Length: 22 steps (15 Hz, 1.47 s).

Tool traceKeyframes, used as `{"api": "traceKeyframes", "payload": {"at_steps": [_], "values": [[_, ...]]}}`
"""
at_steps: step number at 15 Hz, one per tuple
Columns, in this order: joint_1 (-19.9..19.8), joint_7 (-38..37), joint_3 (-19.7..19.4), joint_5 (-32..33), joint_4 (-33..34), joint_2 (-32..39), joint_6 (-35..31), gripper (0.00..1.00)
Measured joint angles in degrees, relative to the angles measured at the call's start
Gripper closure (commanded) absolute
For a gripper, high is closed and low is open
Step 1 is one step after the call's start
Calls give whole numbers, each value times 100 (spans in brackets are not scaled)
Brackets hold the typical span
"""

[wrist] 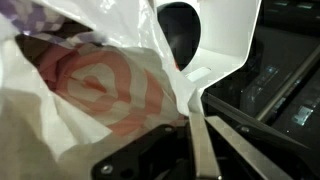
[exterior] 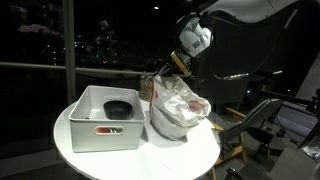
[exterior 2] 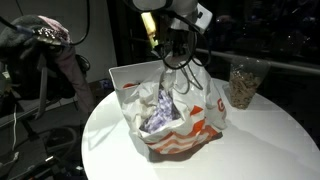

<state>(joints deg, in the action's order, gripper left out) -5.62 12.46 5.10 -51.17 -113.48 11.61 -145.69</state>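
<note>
Your gripper (exterior 2: 172, 60) is pinched fully shut on the top edge of the plastic bag (exterior 2: 178, 118), whose body hangs straight below it and rests on the round table (exterior 2: 265, 140), against the white bin (exterior: 85, 132).

There is one round white table (exterior 2: 265, 140). On it there are three things: one white plastic bag (exterior 2: 190, 120) with red print, one white rectangular tub (exterior: 95, 135) and one clear jar (exterior 2: 242, 85) of brownish contents. The tub holds one black bowl (exterior: 118, 107). The bag shows one bundle of purple-patterned cloth (exterior 2: 160, 105). There is one robot arm (exterior: 195, 38) with one gripper (exterior 2: 175, 62), which has two fingers (wrist: 200, 150).
</note>
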Motion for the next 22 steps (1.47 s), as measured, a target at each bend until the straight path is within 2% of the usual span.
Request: {"api": "traceKeyframes", "payload": {"at_steps": [5,6,7,9,12,18,22], "values": [[173,-5,-9,137,-7,167,24,100],[214,-7,-8,186,-7,240,23,95],[248,-12,-9,252,-7,300,21,72],[290,-35,-10,398,-9,368,23,70],[359,-498,-103,1216,-50,340,239,49],[616,-2523,-460,3648,-85,86,1000,3],[786,-3145,-470,4400,42,-243,1748,0]]}}
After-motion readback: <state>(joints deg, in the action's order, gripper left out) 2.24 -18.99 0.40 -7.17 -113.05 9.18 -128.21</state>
